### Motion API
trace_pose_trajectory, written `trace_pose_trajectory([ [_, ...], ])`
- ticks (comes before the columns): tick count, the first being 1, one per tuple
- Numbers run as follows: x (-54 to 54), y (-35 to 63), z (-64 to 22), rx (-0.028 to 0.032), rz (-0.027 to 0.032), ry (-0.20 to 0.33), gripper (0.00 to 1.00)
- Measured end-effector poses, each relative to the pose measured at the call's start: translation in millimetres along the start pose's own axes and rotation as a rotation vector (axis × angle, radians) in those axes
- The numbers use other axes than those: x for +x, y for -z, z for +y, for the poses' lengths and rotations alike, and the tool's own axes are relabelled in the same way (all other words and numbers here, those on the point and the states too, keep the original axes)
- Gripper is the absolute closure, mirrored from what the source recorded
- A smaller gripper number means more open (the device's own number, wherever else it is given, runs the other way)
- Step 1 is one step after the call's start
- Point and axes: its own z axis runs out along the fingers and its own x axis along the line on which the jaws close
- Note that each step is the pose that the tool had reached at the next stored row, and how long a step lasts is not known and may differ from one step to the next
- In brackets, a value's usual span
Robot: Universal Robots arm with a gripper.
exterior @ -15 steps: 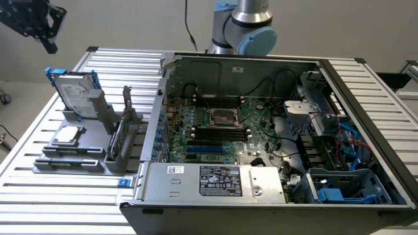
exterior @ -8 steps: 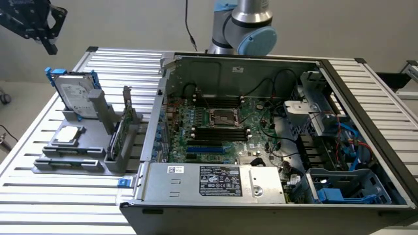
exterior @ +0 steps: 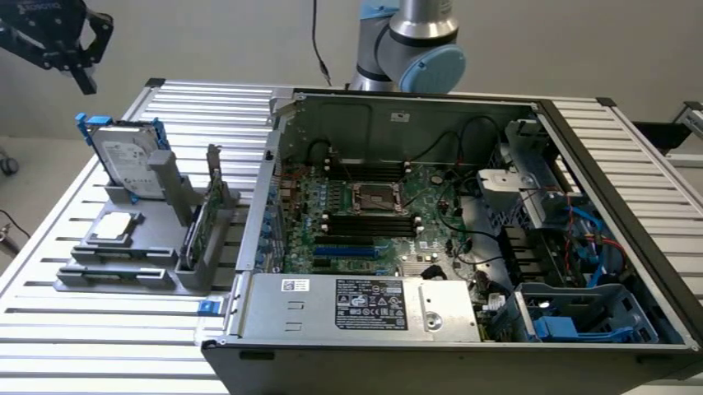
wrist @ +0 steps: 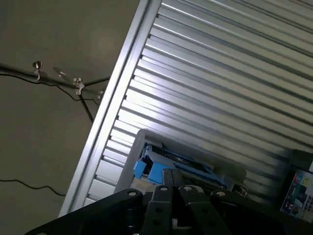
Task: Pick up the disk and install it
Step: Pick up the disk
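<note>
Your gripper (exterior: 68, 51) hangs high, apart from the one disk (exterior: 127, 160).
You cannot tell whether it is released or clenched; the disk stands far left on the desk (exterior: 66, 346).

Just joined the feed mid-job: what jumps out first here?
The open computer case dominates the slatted table, its motherboard exposed. At the exterior view's left, the disk stands on edge in a grey rack, with the gripper hovering above it, not touching.

The exterior view looks down at an angle, from some way off, on the whole slatted table (exterior: 66, 346) and the open computer case (exterior: 407, 115). The wrist view looks obliquely down from high over the table's edge, past it to the floor (wrist: 39, 147). Both views take in the slats and the disk (exterior: 123, 156) in its gray stand (exterior: 115, 276).
</note>
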Motion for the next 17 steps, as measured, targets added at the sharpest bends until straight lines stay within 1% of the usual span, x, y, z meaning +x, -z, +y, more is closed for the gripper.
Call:
trace_pose_trajectory([
  [17,0.1,-2.5,-0.1,-0.0056,0.0122,0.308,0.89],
])
